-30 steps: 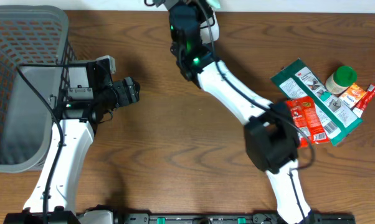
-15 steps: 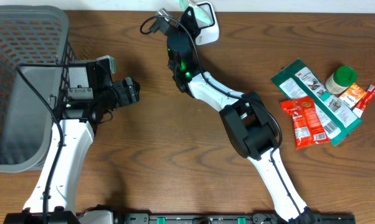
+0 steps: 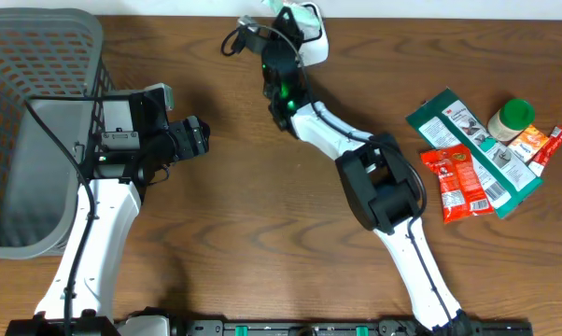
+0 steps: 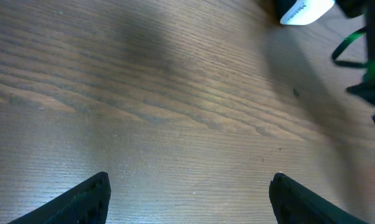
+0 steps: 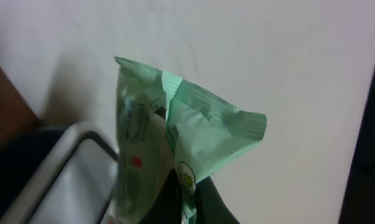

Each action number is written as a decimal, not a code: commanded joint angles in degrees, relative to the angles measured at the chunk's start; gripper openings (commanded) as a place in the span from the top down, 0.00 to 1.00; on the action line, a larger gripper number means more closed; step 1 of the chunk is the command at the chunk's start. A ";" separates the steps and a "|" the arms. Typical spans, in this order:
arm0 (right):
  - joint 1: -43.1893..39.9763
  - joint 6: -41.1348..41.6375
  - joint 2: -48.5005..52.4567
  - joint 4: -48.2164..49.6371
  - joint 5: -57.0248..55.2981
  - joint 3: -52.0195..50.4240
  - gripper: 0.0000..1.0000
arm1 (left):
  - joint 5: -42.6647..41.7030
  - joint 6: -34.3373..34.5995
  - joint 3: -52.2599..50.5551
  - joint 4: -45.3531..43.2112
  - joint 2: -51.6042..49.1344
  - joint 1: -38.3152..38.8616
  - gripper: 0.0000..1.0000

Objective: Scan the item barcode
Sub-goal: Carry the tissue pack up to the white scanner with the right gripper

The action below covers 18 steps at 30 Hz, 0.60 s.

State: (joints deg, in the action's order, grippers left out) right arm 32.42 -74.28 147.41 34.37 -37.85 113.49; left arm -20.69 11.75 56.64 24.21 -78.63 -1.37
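Packet (image 5: 175, 118) (pale green) pinched in right end effector (image 5: 189, 198) near scanner (image 3: 314, 45)

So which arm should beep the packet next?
Probably the right one. The right gripper is shut on the green packet, up by the white scanner. The left gripper is open, holding nothing, over the table near the basket.

Counter (image 3: 234, 233) is showing brown streaked wood grain, basket (image 3: 38, 47) is showing grey open mesh, packet (image 5: 200, 134) is showing pale mint green with fine ribbing and a small red patch, while red pouch (image 3: 458, 182), dark green pack (image 3: 468, 135) and green-capped cream bottle (image 3: 511, 119) are lying together.
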 commanded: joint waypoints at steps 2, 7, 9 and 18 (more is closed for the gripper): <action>-1.66 2.60 -0.09 -6.75 0.74 6.95 0.99 | -0.07 -0.57 0.66 0.13 0.39 -0.22 0.18; -2.01 6.27 -0.09 -7.41 0.48 9.84 0.99 | -0.07 -0.57 0.66 0.13 0.39 -0.22 0.18; -1.99 6.54 -0.04 -7.41 0.46 9.84 0.99 | -0.07 -0.57 0.66 0.15 0.39 -0.22 0.18; -1.99 8.98 4.61 -4.94 -1.40 9.84 0.99 | -0.07 -0.57 0.66 0.13 0.39 -0.22 0.18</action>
State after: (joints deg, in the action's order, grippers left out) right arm 30.59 -68.14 149.16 28.29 -37.91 122.15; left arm -20.69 11.75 56.64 24.21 -78.63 -1.34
